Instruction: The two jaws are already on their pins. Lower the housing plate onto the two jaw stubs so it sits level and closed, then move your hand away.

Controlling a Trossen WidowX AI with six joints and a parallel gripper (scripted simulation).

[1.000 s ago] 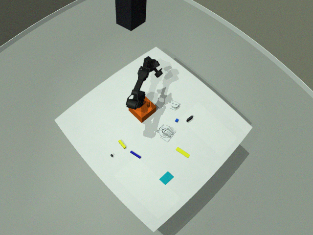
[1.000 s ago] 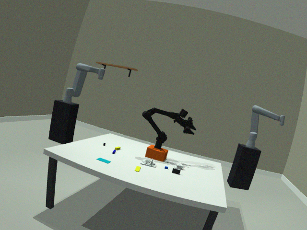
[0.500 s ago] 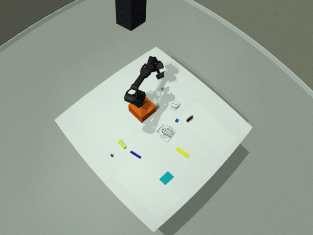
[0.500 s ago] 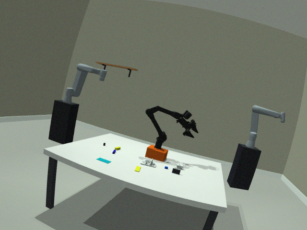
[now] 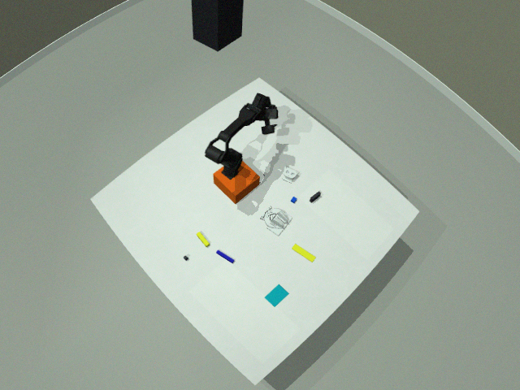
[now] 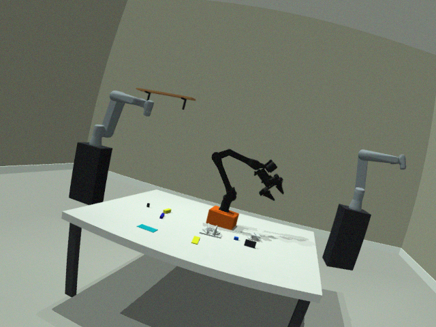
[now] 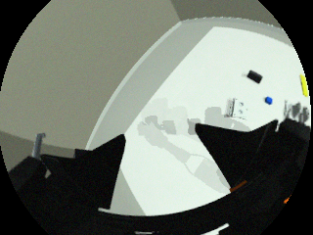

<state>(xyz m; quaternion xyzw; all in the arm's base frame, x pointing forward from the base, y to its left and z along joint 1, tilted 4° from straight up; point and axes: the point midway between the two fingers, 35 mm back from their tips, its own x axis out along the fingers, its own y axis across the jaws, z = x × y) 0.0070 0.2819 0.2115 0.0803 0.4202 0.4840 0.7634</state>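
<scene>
A white assembly with upright parts on a square base stands on the table in front of the orange arm base; it also shows at the right edge of the wrist view. Its jaws and stubs are too small to tell apart. A small white piece with two dark holes, apparently the housing plate, lies on the table apart from the assembly. My gripper is open and empty, high above the table and away from both.
A blue cube and a black block lie near the white pieces. Two yellow bars, a dark blue bar, a teal sheet and a small black piece lie farther off.
</scene>
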